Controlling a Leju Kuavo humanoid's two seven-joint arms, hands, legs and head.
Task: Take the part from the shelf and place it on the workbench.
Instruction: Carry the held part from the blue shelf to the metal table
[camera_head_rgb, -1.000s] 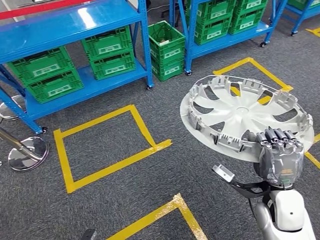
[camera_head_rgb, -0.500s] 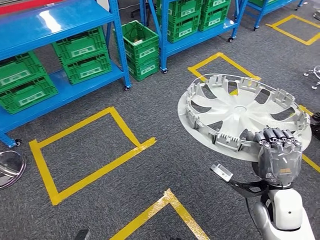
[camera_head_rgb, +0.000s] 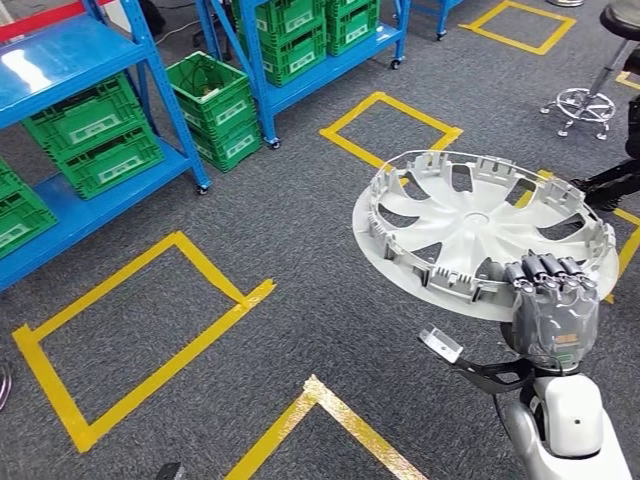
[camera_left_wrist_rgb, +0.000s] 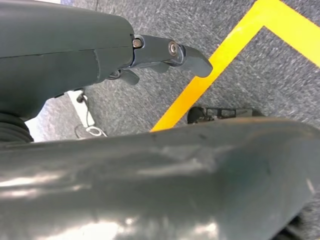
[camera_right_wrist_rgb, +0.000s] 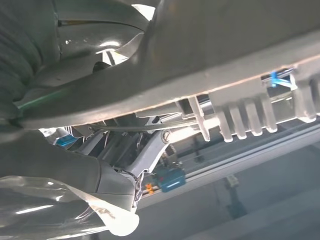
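Observation:
The part is a large silver-white wheel cover (camera_head_rgb: 475, 225), hollow side up, with spokes and a clip-lined rim. My right hand (camera_head_rgb: 555, 310) grips its near edge and carries it roughly level, slightly tilted, above the carpet at the right of the head view. The right wrist view looks from beneath along the cover's rim (camera_right_wrist_rgb: 245, 45), with its row of clips; my right hand (camera_right_wrist_rgb: 56, 165) lies against it. My left hand (camera_left_wrist_rgb: 113, 55) hangs low over the floor, a dark finger (camera_left_wrist_rgb: 185, 54) stretched out with nothing in it.
Blue shelves (camera_head_rgb: 68, 55) with green crates (camera_head_rgb: 98, 130) stand at the back left, more green crates (camera_head_rgb: 215, 105) beside them. Yellow tape squares (camera_head_rgb: 151, 330) mark the grey carpet. A stool base (camera_head_rgb: 581, 105) and a dark object (camera_head_rgb: 619, 180) sit at the right.
The camera has turned: shelves, crates and tape squares have slid left in the picture, and a stool has come in at the right. The wheel cover stays gripped in my right hand.

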